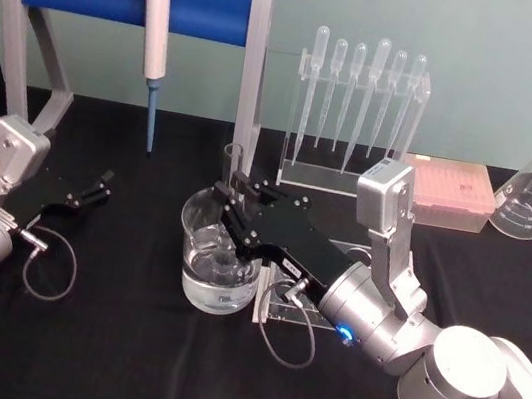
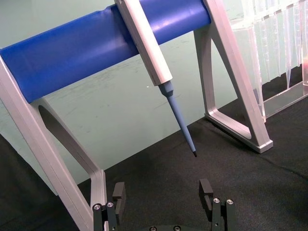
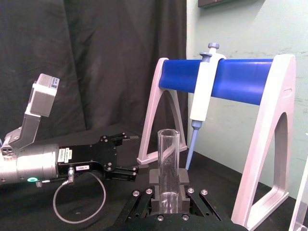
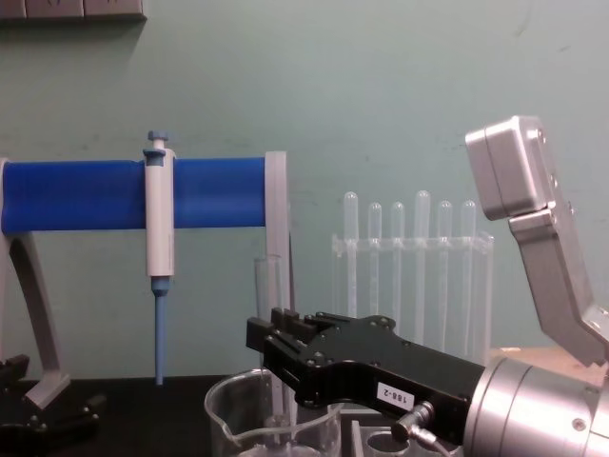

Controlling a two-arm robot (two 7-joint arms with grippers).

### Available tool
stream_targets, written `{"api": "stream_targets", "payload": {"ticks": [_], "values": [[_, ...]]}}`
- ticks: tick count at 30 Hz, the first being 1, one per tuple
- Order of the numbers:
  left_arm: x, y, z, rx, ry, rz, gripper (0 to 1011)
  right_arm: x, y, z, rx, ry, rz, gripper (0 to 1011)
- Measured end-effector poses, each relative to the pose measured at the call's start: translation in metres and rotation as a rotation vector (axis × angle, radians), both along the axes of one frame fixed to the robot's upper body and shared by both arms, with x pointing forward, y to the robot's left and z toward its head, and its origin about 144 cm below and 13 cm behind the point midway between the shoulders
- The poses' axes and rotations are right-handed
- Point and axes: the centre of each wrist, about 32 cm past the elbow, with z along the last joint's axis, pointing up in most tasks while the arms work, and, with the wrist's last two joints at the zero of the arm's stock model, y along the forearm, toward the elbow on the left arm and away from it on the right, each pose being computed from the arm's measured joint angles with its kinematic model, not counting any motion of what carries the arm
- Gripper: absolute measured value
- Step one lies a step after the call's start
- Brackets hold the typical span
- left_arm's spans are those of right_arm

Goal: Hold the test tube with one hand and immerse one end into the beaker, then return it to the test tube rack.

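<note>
Behind your setup stands a plain pale green wall, evenly lit. The worktop is covered in black cloth that runs right up to the wall's foot. In the right wrist view you'll see a dark curtain hanging in folds beside the green wall. At the chest view's upper left corner, a dark-edged fixture sits on the wall.

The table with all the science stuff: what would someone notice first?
Probably the black right gripper at the middle, shut on a clear glass test tube standing upright in the wide glass beaker. Behind, a white-and-blue pipettor hangs from a blue bar. The left gripper rests open at the left.
</note>
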Motion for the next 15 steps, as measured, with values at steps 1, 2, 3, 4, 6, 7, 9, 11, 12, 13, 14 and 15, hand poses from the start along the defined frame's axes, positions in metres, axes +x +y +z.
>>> {"api": "stream_targets", "payload": {"ticks": [1, 2, 3, 4, 6, 7, 9, 11, 12, 13, 14, 15], "values": [[0.0000, 0.0000, 0.0000, 0.000, 0.000, 0.000, 1000, 0.0000, 0.0000, 0.0000, 0.000, 0.000, 0.000, 222], [0.0000, 0.0000, 0.0000, 0.000, 0.000, 0.000, 1000, 0.0000, 0.0000, 0.0000, 0.000, 0.000, 0.000, 222], [0.0000, 0.0000, 0.0000, 0.000, 0.000, 0.000, 1000, 0.0000, 0.0000, 0.0000, 0.000, 0.000, 0.000, 222], [0.0000, 0.0000, 0.0000, 0.000, 0.000, 0.000, 1000, 0.0000, 0.0000, 0.0000, 0.000, 0.000, 0.000, 222], [0.0000, 0.0000, 0.0000, 0.000, 0.000, 0.000, 1000, 0.0000, 0.0000, 0.0000, 0.000, 0.000, 0.000, 222], [0.0000, 0.0000, 0.0000, 0.000, 0.000, 0.000, 1000, 0.0000, 0.0000, 0.0000, 0.000, 0.000, 0.000, 222], [0.0000, 0.0000, 0.0000, 0.000, 0.000, 0.000, 1000, 0.0000, 0.0000, 0.0000, 0.000, 0.000, 0.000, 222], [0.0000, 0.0000, 0.0000, 0.000, 0.000, 0.000, 1000, 0.0000, 0.0000, 0.0000, 0.000, 0.000, 0.000, 222], [0.0000, 0.0000, 0.0000, 0.000, 0.000, 0.000, 1000, 0.0000, 0.0000, 0.0000, 0.000, 0.000, 0.000, 222], [0.0000, 0.0000, 0.0000, 0.000, 0.000, 0.000, 1000, 0.0000, 0.0000, 0.0000, 0.000, 0.000, 0.000, 222], [0.0000, 0.0000, 0.0000, 0.000, 0.000, 0.000, 1000, 0.0000, 0.0000, 0.0000, 0.000, 0.000, 0.000, 223], [0.0000, 0.0000, 0.0000, 0.000, 0.000, 0.000, 1000, 0.0000, 0.0000, 0.0000, 0.000, 0.000, 0.000, 222]]}}
